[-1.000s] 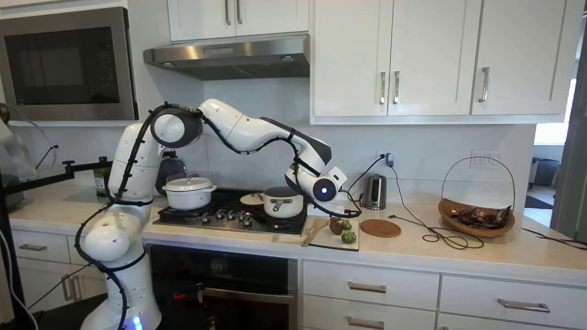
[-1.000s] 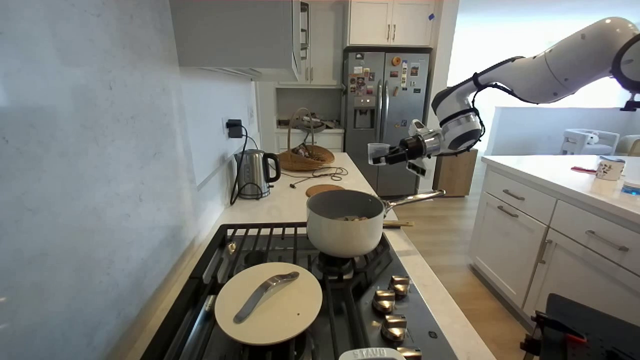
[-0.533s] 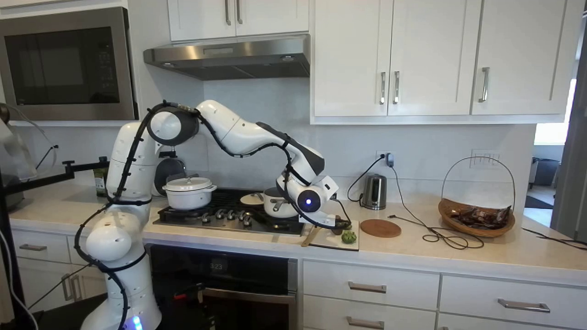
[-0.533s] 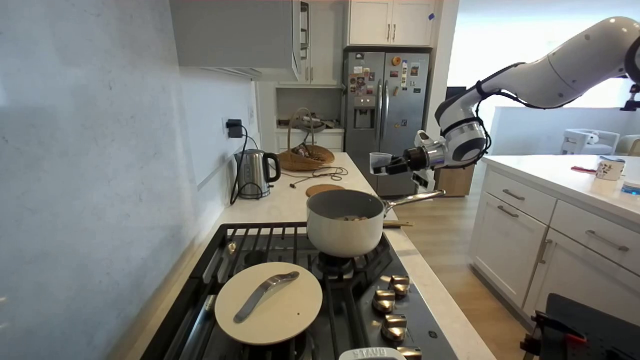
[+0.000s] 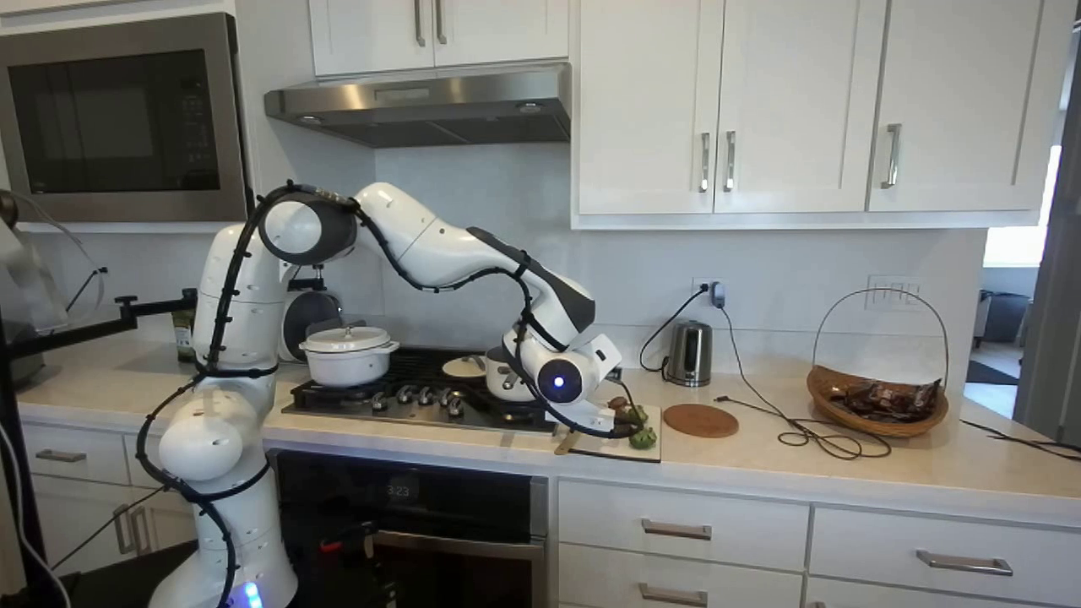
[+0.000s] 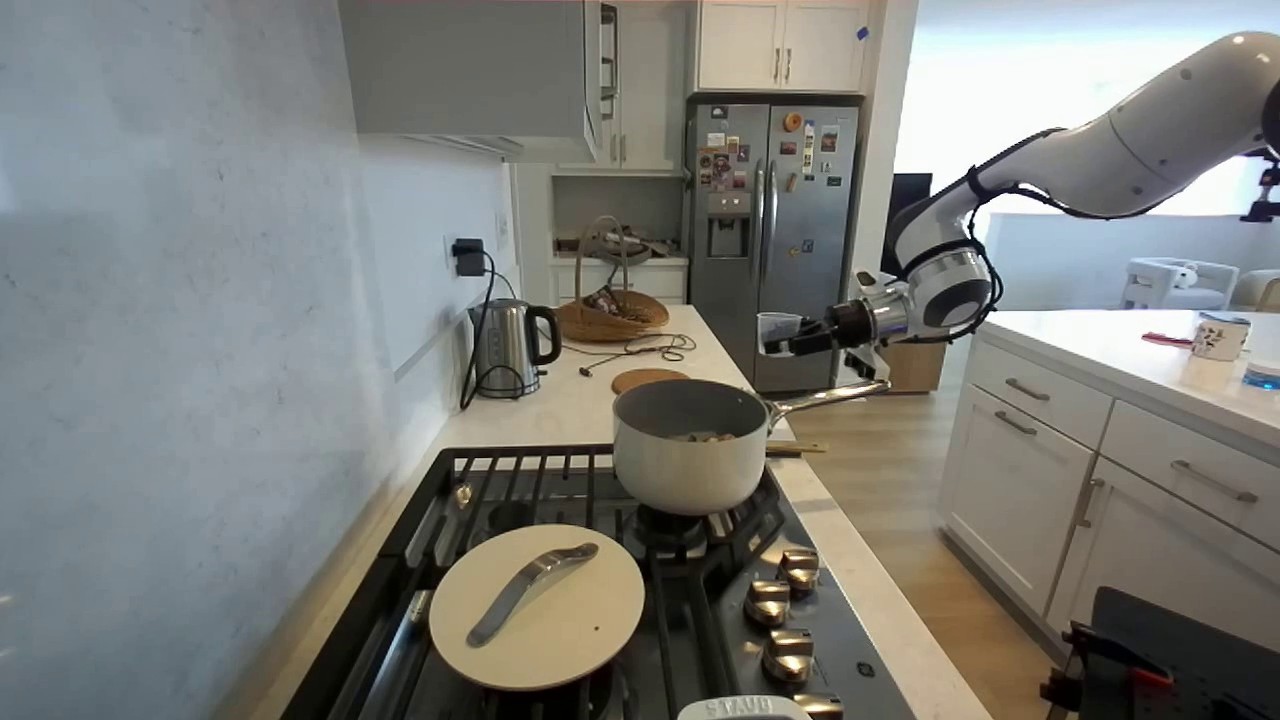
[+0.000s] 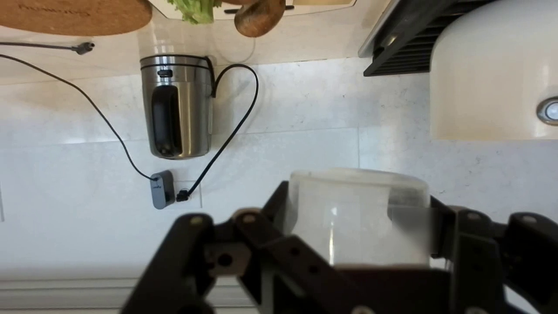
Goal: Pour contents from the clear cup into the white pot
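1. Here's the clear cup [image 7: 348, 222], up off the counter [image 5: 777, 473] and gripped by the hand [image 6: 785, 342], with fingers [image 7: 274, 205] pressing on either side!
2. And the white pot [image 6: 690, 475] sits lidless on the stove [image 6: 840, 650]; in an exterior view the cup shows higher in the frame and past it, clearly apart.
3. Tough to read: what's inside the cup. Brownish pieces [image 6: 705, 437] lie in the pot, too small to name.
4. The wrist [image 5: 559, 380] covers part of the pot in an exterior view, and the cup can't be picked out there. The wrist view runs upside down, the hand's near parts blurred, the pot cut off at the edge.
5. Look at that arm [image 5: 448, 253]: a high arch sloping to a low wrist, the hand reaching out almost level!
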